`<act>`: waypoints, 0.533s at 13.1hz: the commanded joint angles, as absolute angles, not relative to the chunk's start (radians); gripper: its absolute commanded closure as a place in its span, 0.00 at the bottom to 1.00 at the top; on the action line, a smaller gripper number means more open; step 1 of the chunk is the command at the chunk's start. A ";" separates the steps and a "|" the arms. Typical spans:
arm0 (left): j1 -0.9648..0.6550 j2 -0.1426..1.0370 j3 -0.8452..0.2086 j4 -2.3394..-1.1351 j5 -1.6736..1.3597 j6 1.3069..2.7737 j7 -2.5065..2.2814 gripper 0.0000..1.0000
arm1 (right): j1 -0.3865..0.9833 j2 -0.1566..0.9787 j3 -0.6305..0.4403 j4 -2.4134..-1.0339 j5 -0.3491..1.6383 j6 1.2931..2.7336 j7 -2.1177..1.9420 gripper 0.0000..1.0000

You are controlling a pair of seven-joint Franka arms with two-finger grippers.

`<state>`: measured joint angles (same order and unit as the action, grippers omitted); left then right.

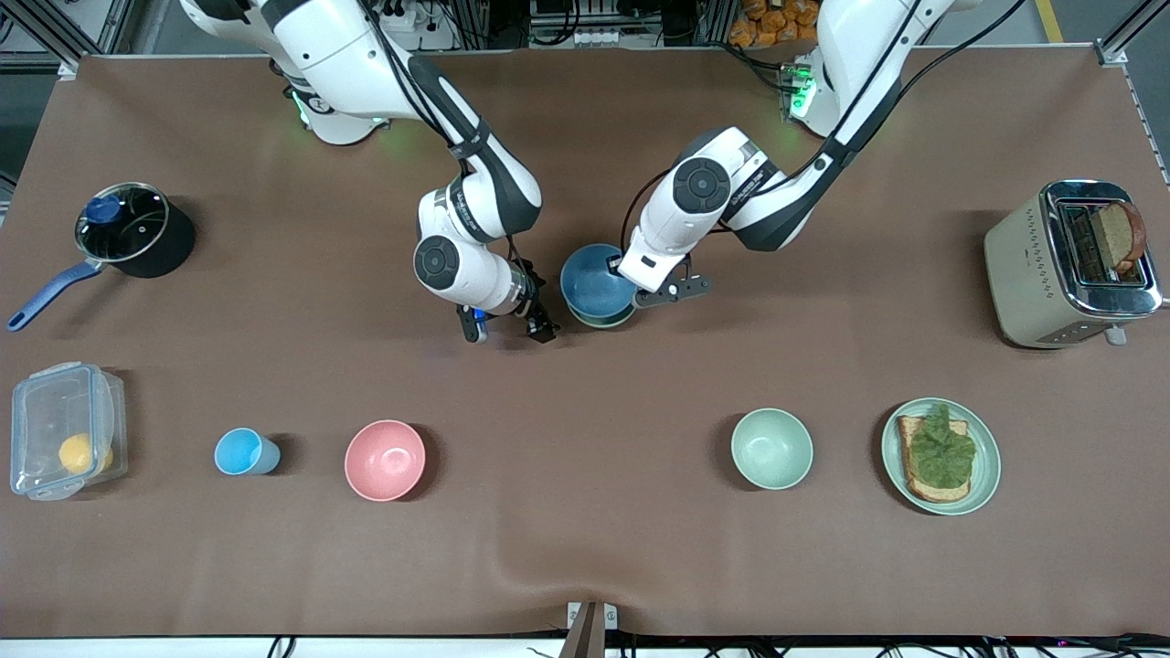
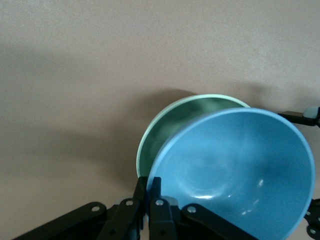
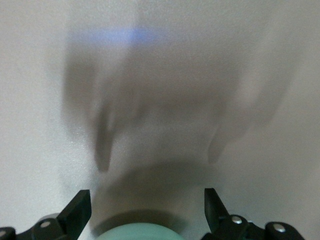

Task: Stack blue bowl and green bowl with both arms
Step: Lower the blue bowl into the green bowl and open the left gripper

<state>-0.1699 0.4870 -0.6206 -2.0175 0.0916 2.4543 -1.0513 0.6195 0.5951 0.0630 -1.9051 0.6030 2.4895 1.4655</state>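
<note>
Blue bowl (image 1: 596,281) at frame centre, pinched at its rim by left gripper (image 1: 631,274), tilted over green bowl (image 1: 603,319) beneath. Right gripper (image 1: 507,329) just beside, spread wide, empty. Brown cloth-covered table (image 1: 585,548); metal framing along the top edge. Four bowls counted, one cup (image 1: 245,452), one toaster (image 1: 1069,265).

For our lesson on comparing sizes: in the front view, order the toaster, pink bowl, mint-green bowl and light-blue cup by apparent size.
1. Toaster
2. Pink bowl and mint-green bowl: look alike, unranked
3. Light-blue cup
</note>
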 commanded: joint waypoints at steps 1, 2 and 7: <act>-0.176 0.503 -0.618 -2.010 0.130 2.471 -1.088 1.00 | 0.623 0.594 0.066 -1.908 0.620 2.500 1.474 0.00; -0.176 0.506 -0.618 -2.008 0.132 2.471 -1.088 1.00 | 0.624 0.594 0.066 -1.908 0.620 2.503 1.474 0.00; -0.167 0.514 -0.617 -2.005 0.166 2.471 -1.098 1.00 | 0.626 0.594 0.066 -1.908 0.620 2.502 1.474 0.00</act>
<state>-0.1689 0.5034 -0.6160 -2.0166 0.1350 2.4615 -1.0677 0.6219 0.5951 0.0632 -1.9051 0.6030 2.4902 1.4655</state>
